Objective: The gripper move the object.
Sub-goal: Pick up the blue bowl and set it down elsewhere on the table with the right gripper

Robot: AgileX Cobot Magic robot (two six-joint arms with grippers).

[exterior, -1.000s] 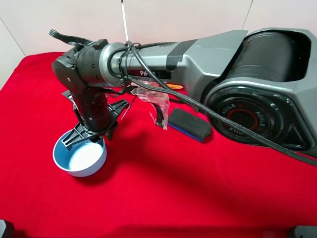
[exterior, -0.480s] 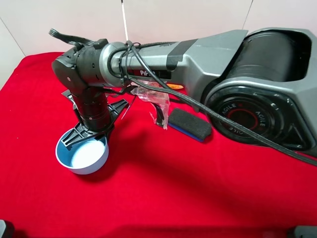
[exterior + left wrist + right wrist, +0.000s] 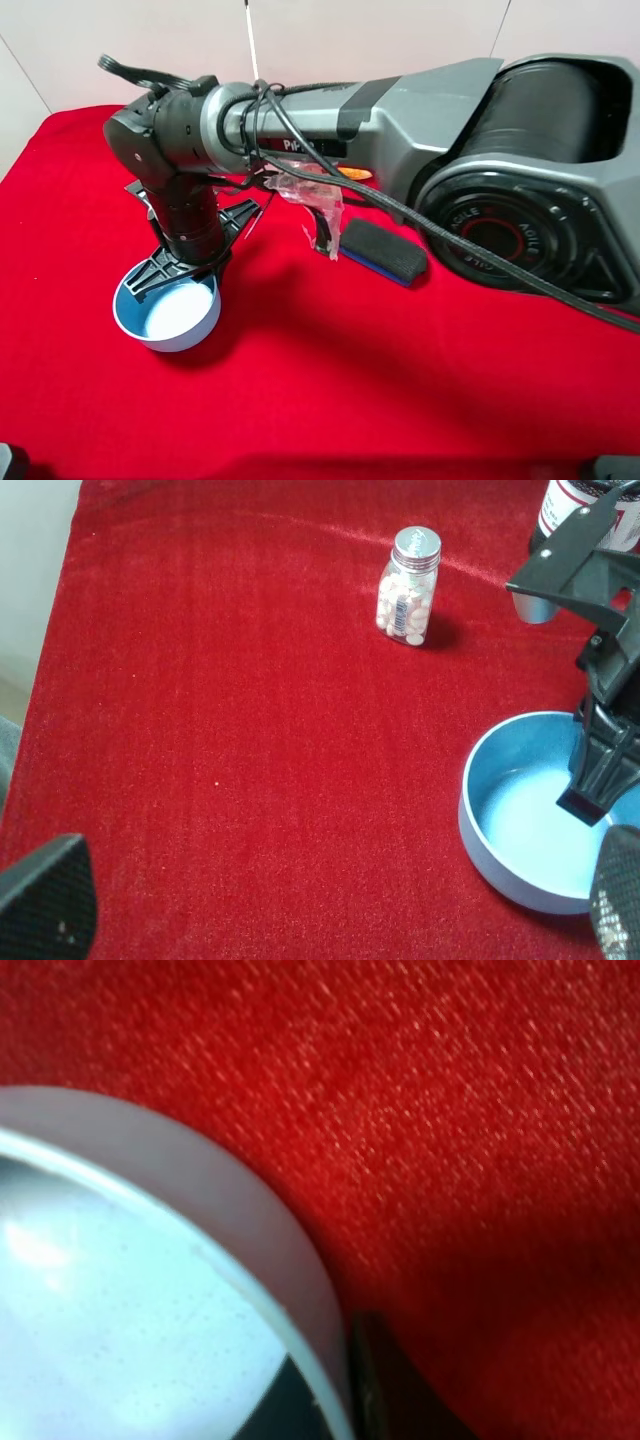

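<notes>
The object, a round light-blue bowl [image 3: 165, 318], sits low on the red cloth at the left. My right gripper [image 3: 186, 276], a black hand on the long grey arm reaching across from the right, points down and is shut on the bowl's far rim. In the left wrist view the same black fingers [image 3: 598, 770] pinch the rim of the bowl [image 3: 520, 825]. The right wrist view is filled by the bowl's rim [image 3: 215, 1225] and red cloth. My left gripper [image 3: 330, 905] is open, its two fingertips far apart, short of the bowl.
A pill bottle [image 3: 408, 585] with a silver cap stands on the cloth beyond the bowl, and a dark bottle [image 3: 575, 500] stands farther off. A black sponge [image 3: 383, 250] and a crumpled clear wrapper [image 3: 310, 190] lie under the right arm.
The right gripper's fingers have shut on the bowl's rim. The bowl has shifted slightly to the right with it.
</notes>
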